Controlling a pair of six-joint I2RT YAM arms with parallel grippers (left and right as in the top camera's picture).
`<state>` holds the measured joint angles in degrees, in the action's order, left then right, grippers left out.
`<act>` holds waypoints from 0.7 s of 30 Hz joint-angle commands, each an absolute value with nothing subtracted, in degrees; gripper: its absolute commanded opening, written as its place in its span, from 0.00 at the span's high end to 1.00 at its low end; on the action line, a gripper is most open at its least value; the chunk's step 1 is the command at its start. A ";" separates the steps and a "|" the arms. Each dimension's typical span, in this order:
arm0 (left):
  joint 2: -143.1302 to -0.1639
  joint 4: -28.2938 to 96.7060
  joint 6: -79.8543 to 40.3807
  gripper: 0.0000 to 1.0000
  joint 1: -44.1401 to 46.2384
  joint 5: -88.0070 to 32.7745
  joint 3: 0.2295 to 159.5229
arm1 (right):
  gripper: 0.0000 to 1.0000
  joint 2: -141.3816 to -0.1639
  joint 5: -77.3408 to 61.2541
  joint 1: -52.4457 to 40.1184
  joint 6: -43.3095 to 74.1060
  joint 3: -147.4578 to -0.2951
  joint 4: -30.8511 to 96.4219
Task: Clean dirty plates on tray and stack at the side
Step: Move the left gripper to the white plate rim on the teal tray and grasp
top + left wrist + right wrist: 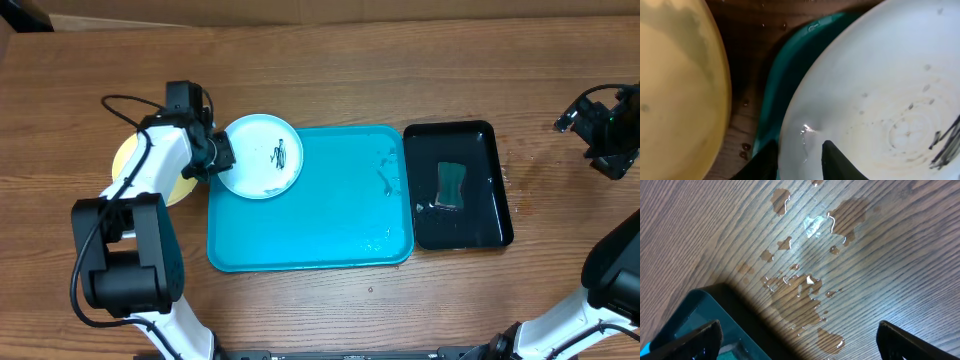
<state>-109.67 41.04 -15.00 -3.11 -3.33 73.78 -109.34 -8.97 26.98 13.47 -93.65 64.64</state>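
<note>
Overhead | tray (330,220): white plate (252,165) at corner, left claw (799,157) grasping | right claw (797,340) released

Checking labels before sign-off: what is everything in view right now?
turquoise tray: 1, turquoise, table centre
white plate: 1, white with dark scribbles, over the tray's corner by the left arm
yellow plate: 1, pale yellow, on the table, partly under the left arm
black tray: 1, black, beside the turquoise tray
sponge: 1, green, in the black tray
puddles: several, clear, on the table
table: 1, brown wood
left hand: 1, black, astride the white plate's rim
right hand: 1, black, open, above the puddles
</note>
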 commanded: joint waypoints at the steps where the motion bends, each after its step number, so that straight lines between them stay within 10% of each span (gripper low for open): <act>1: -109.40 40.73 -15.46 0.70 -2.90 -2.04 73.21 | 0.00 -108.51 -8.64 27.14 13.54 -94.15 64.49; 14: -109.40 40.88 -15.44 0.71 -2.57 -3.64 73.21 | 0.00 -108.51 -8.64 27.14 13.52 -94.15 64.49; 21: -109.40 41.21 -15.44 0.89 -2.50 -4.10 73.21 | 0.00 -108.51 -8.64 27.14 13.52 -94.15 64.49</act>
<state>-109.67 41.10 -15.03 -2.98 -3.40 73.54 -109.34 -8.95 26.98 13.47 -93.65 64.64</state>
